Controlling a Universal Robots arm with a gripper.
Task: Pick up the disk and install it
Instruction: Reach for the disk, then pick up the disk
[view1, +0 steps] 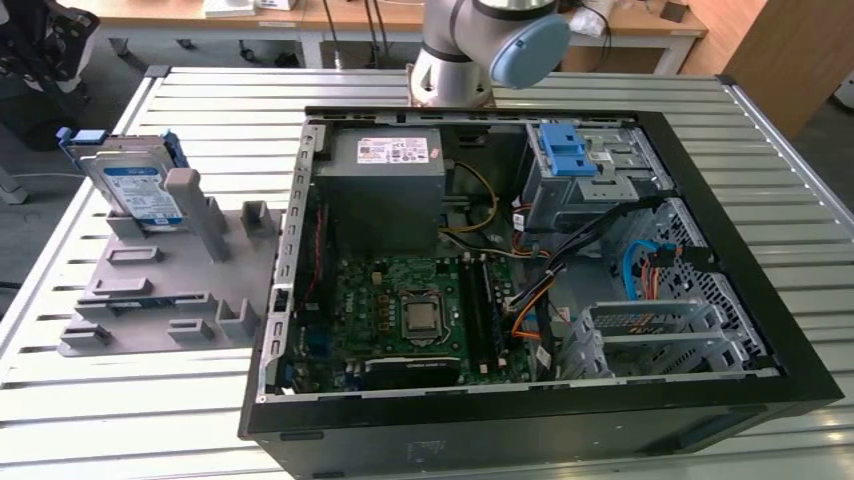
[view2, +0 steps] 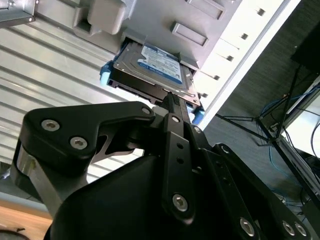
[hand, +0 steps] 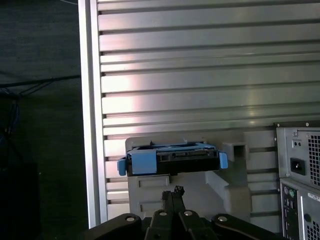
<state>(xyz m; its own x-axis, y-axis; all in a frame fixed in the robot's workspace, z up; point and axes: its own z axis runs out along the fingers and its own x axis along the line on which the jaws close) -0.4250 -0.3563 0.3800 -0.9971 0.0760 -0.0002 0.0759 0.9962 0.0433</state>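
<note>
Closed on nothing, the end effector (hand: 172, 192) is pointed at the disk (hand: 172, 159), which is stood on edge in a grey holder (hand: 235, 190) on the worktop (hand: 200, 75), near its tip with the long axis across it. Its label is shown in the second wrist view, while the open case (view1: 534, 420) beside the holder is given by the exterior view.

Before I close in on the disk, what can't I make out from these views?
1. Exterior view: the disk has its lower part hidden behind the posts of the grey holder.
2. Second wrist view: the disk's near edge is covered by the gripper, and its far end sits in the holder.
3. First wrist view: the disk is edge-on, so its label face is hidden.
4. Exterior view: the inside of the drive cage is covered by its own metal and blue latches.
</note>
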